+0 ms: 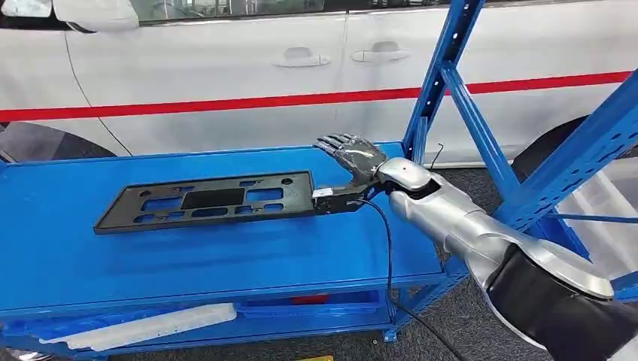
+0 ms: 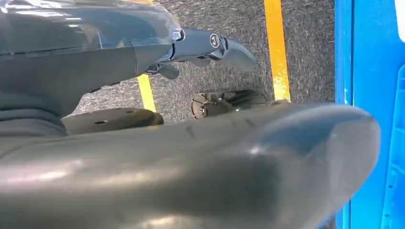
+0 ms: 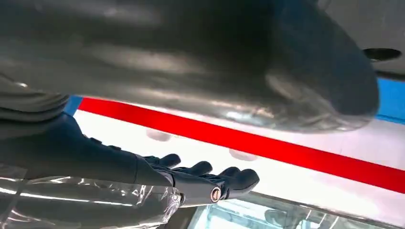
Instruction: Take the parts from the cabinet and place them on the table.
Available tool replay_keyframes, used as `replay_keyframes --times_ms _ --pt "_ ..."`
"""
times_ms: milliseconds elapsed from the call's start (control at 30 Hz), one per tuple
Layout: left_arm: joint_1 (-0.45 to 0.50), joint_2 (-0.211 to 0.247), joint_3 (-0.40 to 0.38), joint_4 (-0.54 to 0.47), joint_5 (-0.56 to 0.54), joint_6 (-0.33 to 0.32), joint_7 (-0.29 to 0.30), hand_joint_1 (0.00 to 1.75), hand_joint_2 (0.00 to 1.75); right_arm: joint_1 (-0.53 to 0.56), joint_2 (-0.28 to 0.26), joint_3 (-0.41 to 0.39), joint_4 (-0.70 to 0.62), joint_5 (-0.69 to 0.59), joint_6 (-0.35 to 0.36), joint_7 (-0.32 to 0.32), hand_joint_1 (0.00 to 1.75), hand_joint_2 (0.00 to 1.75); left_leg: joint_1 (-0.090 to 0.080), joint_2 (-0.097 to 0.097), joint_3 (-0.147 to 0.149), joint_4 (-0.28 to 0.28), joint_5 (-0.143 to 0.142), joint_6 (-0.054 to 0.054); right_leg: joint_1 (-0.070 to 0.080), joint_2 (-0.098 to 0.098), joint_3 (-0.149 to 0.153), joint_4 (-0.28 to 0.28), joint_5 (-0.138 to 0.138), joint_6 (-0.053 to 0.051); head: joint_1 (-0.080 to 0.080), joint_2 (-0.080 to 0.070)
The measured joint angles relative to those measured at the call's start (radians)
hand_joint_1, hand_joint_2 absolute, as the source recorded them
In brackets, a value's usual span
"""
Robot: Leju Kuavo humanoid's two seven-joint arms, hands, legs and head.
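A long black plastic frame part [image 1: 211,199] with several cut-outs lies flat on the blue table top [image 1: 226,259]. My right hand [image 1: 353,165] is at the part's right end. Its thumb touches that end while the fingers [image 1: 340,144] stretch up and away from the part. In the right wrist view the right hand [image 3: 191,179] has its fingers straight with nothing in them, against the white car. My left hand [image 2: 205,45] hangs over the grey floor, fingers extended and holding nothing.
Blue rack uprights [image 1: 444,75] and a slanted brace [image 1: 485,147] rise just right of my right arm. A white car with a red stripe [image 1: 226,103] stands behind the table. A black cable [image 1: 387,248] hangs over the table edge. A pale strip [image 1: 143,327] lies on the lower shelf.
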Motion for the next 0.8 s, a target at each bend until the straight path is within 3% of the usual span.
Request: replay_keyframes --times_ms 600,800 --pt "0.001 0.0 0.0 0.0 0.004 -0.003 -0.01 0.0 0.0 0.008 0.003 0.005 0.005 -0.004 -0.015 -0.02 0.0 0.0 0.0 0.0 -0.005 0.001 0.0 0.001 0.0 0.0 -0.003 0.0 0.001 0.001 0.0 0.0" --pt "0.0 0.0 0.001 0.0 0.005 -0.001 -0.01 0.0 0.0 0.009 0.043 0.017 0.034 -0.003 -0.034 -0.021 0.0 0.0 0.0 0.0 -0.005 0.001 0.0 0.0 0.0 0.001 -0.004 0.0 0.001 0.001 0.0 0.0"
